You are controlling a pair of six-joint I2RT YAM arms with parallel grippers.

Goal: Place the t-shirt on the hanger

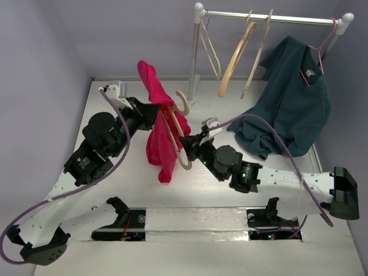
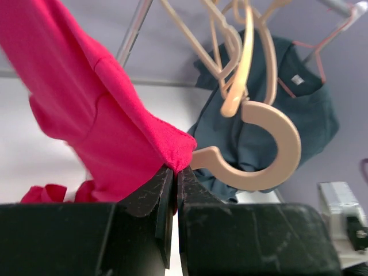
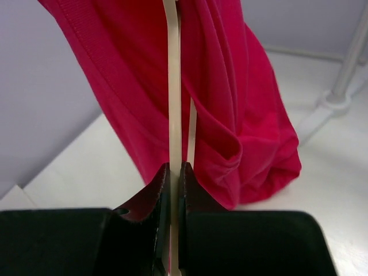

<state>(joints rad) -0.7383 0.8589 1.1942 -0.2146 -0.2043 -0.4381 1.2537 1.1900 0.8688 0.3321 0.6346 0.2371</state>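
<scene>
Crimson-red soft short-sleeved t-shirt: off the table, bunched in a loose column over the light tan wooden hanger. Both are held up between the two grippers. One end of the cloth stands up above the left gripper. The rest hangs below both grippers toward the white table; cannot tell whether the lowest fold touches it.

Left gripper: jaws closed, pinching a folded edge of the t-shirt at the very tips. Left arm: rises from its base, elbow folded high, wrist pointing across toward the right gripper.

Right gripper: jaws closed on the thin edge of the hanger's arm, which runs straight up from the fingertips. Red cloth lies on both sides of it. Right arm: stretched low, forearm nearly level, reaching in toward the left gripper. The two grippers are near each other, not touching.

View notes:
- The left wrist view shows the pinch on the cloth, and the hanger's curved hook bare just right of the fingertips.
- The right wrist view shows the wood seated between the jaws, which the top view hides.
- Only the top view shows both arms.
- The top view also shows what is beyond the grippers, well apart from them: a white-and-chrome clothes rail carrying two more tan wooden hangers, a thin white hanger and a dark teal shirt on a thin pink hanger.
</scene>
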